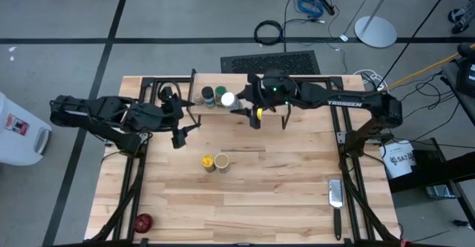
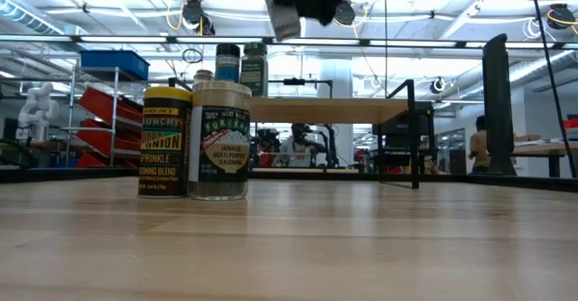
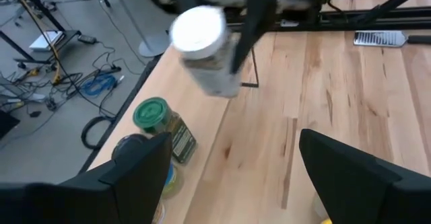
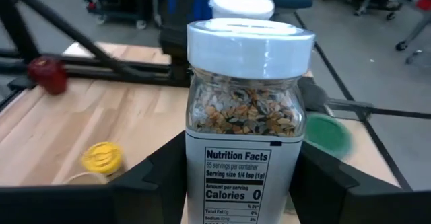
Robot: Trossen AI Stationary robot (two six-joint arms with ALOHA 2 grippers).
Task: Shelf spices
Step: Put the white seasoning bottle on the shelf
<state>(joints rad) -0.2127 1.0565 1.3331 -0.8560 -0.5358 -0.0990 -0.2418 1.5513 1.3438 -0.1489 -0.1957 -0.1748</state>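
A white-capped spice jar [image 4: 246, 116] sits between the fingers of my right gripper [image 4: 239, 177], above the shelf [image 1: 223, 113] at the table's far middle. The dark-lidded jar [image 1: 208, 95] and the green-lidded jar [image 1: 220, 96] stand on the shelf's plank, beside the held jar [image 1: 228, 99]. Out on the table top, a yellow jar [image 1: 208, 161] and a tan jar [image 1: 221, 162] stand side by side. My left gripper [image 1: 180, 134] hangs open left of the shelf, with nothing between its fingers [image 3: 135, 177]. My right gripper pinches the white-capped jar's lower body [image 4: 195, 177] between its two fingers, one on each side, below the cap. The fingers come from the table's right side, slanting a little downward. The jar [image 2: 280, 16] stands upright in the hold, lifted clear above the shelf.
A small red round object [image 1: 143, 222] lies at the table's near left corner. A metal grater with a black handle [image 1: 335, 195] lies near the right edge. The shelf's black legs [image 2: 414, 134] stand on the table. Bare wood spreads across the near middle.
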